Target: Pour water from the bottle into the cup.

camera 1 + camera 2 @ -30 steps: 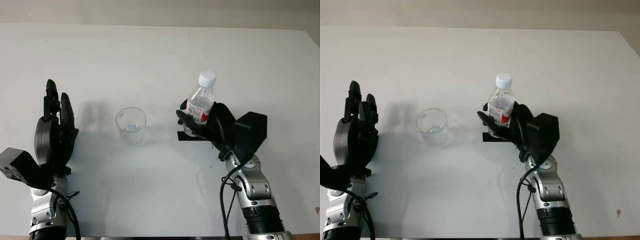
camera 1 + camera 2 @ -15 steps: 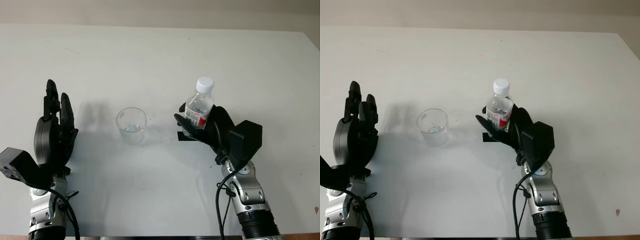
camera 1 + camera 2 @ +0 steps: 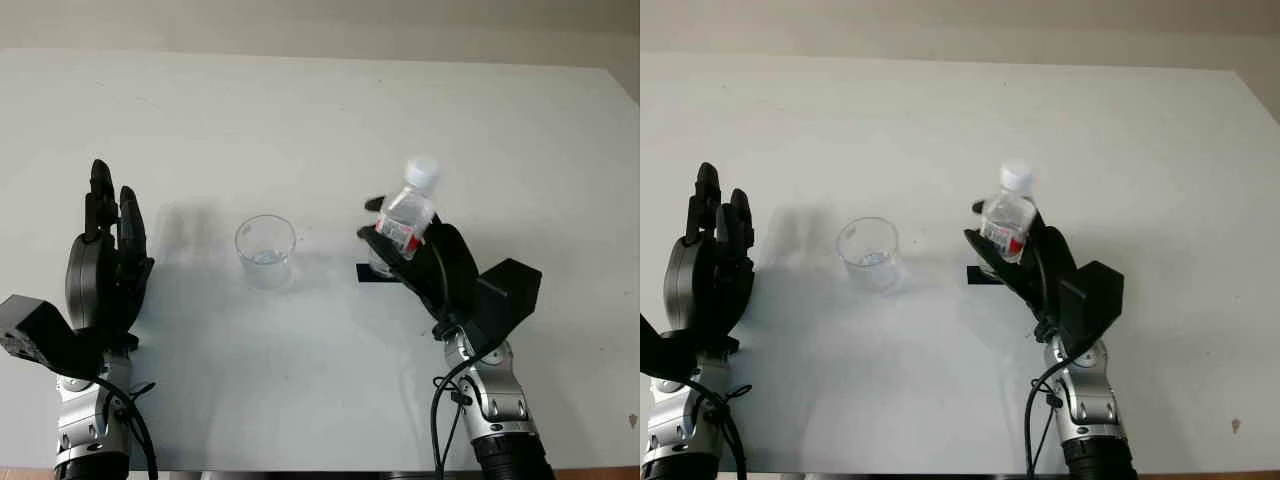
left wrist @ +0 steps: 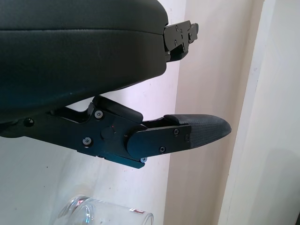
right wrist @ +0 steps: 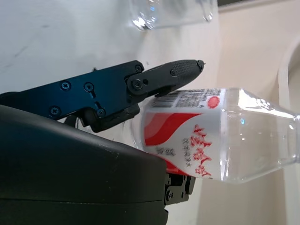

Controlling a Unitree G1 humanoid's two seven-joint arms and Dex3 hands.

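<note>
A clear plastic cup (image 3: 265,251) stands upright on the white table (image 3: 320,110), a little left of centre. My right hand (image 3: 405,255) is opening around a small clear water bottle (image 3: 405,218) with a red-and-white label and a white cap (image 3: 422,171). The bottle leans slightly to the right, its base on a black marker strip (image 3: 366,273). In the right wrist view the bottle (image 5: 211,136) lies against the palm with a finger (image 5: 173,72) over its label, and the cup (image 5: 171,11) shows beyond. My left hand (image 3: 108,262) is open, upright, left of the cup.
The table's far edge (image 3: 320,55) meets a beige wall. Its right edge (image 3: 625,90) runs along the far right. In the left wrist view the cup's rim (image 4: 105,213) sits near my left hand's fingers (image 4: 187,133).
My right hand has started to open around the bottle and tipped its cap to the right. The left hand and the cup have stayed where they were.
</note>
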